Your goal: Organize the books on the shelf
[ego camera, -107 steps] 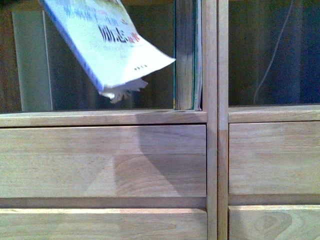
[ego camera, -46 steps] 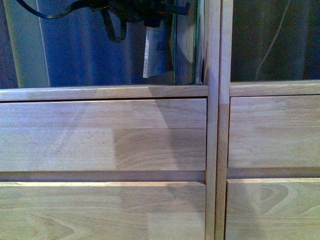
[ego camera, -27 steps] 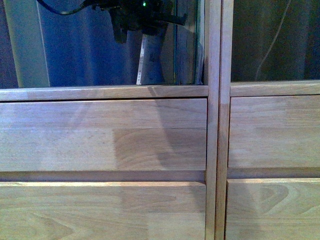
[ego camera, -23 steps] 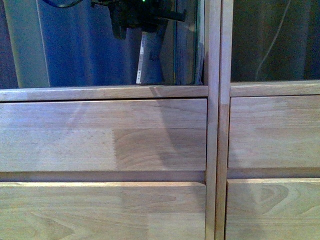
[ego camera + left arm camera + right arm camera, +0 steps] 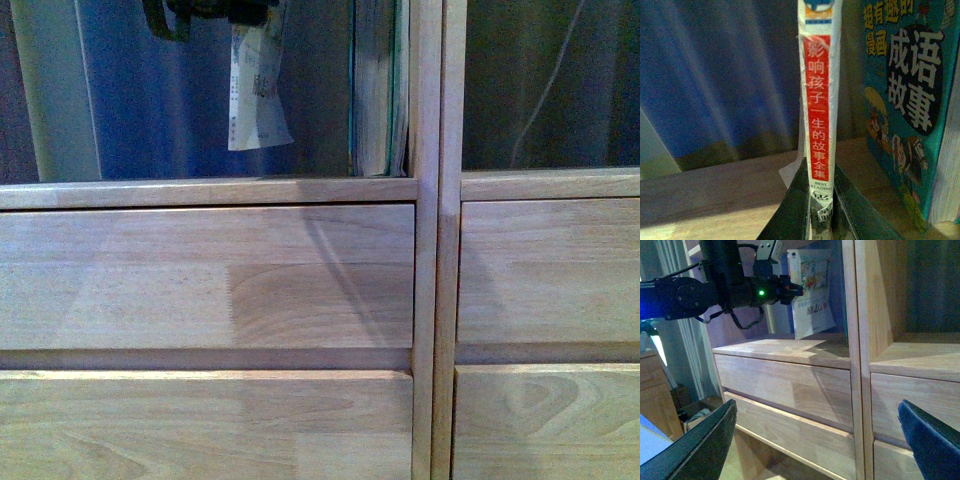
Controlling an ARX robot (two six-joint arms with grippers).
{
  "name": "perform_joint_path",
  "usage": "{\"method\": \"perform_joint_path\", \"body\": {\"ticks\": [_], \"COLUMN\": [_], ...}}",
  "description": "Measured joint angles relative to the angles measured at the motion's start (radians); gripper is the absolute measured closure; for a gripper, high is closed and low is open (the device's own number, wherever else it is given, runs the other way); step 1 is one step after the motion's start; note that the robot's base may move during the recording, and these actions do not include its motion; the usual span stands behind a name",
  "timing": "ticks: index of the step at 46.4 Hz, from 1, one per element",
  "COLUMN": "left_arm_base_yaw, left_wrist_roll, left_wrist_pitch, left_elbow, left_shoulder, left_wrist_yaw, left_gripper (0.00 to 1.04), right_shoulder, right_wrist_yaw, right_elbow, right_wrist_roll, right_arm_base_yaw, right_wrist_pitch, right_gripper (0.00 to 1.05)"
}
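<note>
Booklet [image 5: 255, 95], thin and white-covered, with a white spine carrying a red strip of Chinese print, hangs inside an open compartment of the light-wood shelf [image 5: 210, 190]. The left gripper [image 5: 820, 197] is clamped on it, one finger on each side of the spine, which stands almost upright and faces outward. In the front view the booklet's lower edge is clear of the compartment floor, so it does not appear to be set down.

At the right wall of the same compartment stand the green books [image 5: 378, 90], upright, cream page edges showing. One has a teal cover with a cartoon and large Chinese lettering. There is a clear gap between them and the booklet.

The right gripper [image 5: 812, 440] is spread wide and holds nothing. It sits low, in front of the drawer fronts [image 5: 200, 280], away from the books.

Progress looks partial. The green books seem already in place. What remains, by this reading, is to bring the booklet across to stand beside them, rest it on the board, and let go. Being floppy, it may sag or tip once released unless it leans on its neighbour.
</note>
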Motion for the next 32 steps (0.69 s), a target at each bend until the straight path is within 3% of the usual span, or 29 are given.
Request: {"method": "perform_joint_path", "body": {"ticks": [14, 32], "left_arm_base_yaw": [0.007, -0.093], "left_wrist_roll": [-0.089, -0.076], "left_wrist_pitch": [-0.149, -0.206], "left_elbow": [0.113, 0.242], "left_shoulder": [0.08, 0.167], "left_wrist_yaw": [0.034, 0.031], "left_gripper": [0.98, 0.98], "right_shoulder": [0.0, 0.0], "right_wrist_yaw": [0.0, 0.0], "right_elbow": [0.0, 0.0], "right_wrist_roll": [0.0, 0.0], "right_arm_base_yaw": [0.0, 0.0], "right_wrist_pitch": [0.0, 0.0], "right_gripper": [0.07, 0.07]}}
